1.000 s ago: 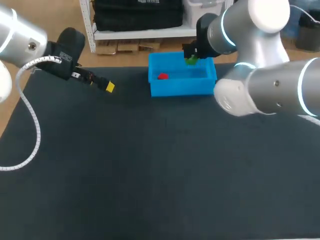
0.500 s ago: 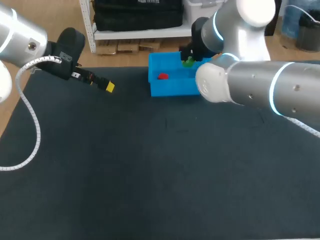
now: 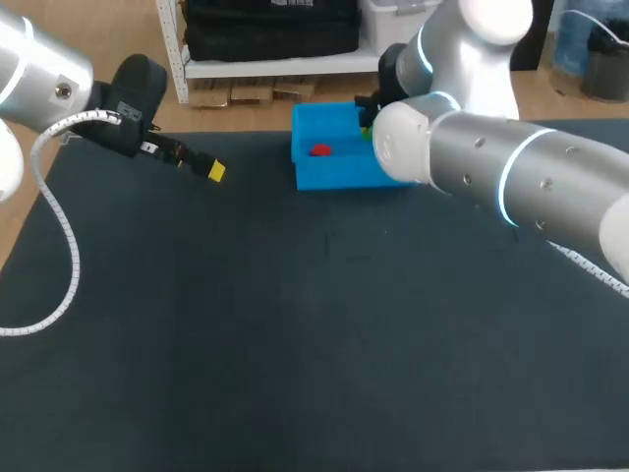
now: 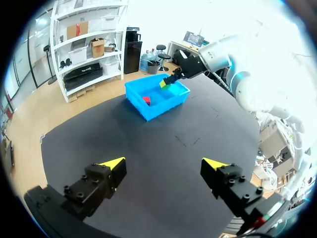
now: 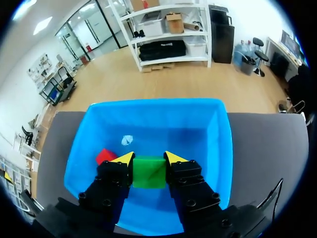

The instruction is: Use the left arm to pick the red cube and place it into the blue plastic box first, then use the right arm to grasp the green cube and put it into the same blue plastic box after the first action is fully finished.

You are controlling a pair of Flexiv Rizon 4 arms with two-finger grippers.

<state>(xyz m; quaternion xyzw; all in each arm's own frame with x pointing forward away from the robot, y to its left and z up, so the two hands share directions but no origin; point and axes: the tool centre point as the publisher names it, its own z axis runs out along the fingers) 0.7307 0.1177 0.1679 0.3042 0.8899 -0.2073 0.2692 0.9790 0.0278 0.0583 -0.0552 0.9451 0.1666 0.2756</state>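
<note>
The dark worktop [image 3: 295, 344] spreads under both our arms. Our right arm [image 3: 511, 177] comes in from its side and stretches to the far edge, where the blue box [image 3: 339, 175] stands. Our left arm [image 3: 49, 79] sits at its own side, well apart from the box.

The box lies directly under the right claw [image 5: 149, 158], its open top facing the fingers. It is far ahead of the left claw [image 4: 163, 163], across bare worktop. The left claw has its fingers wide apart with nothing between them. The right claw is clamped on the green cube [image 5: 149, 172], with both yellow tips pressing it from two sides. The cube hangs over the inside of the box, and as far as we can judge it is not yet resting on the box floor. The red cube [image 5: 105, 155] lies on that floor, just beside one finger of the right claw and below it.

We judge the first half of the task done, since the red cube is in the box and the left claw is clear of it. The second half is close to its end, with the green cube already lifted and over the box. What is left is to lower it if needed, part the fingers so it lands beside the red cube, and draw the right arm away.
</note>
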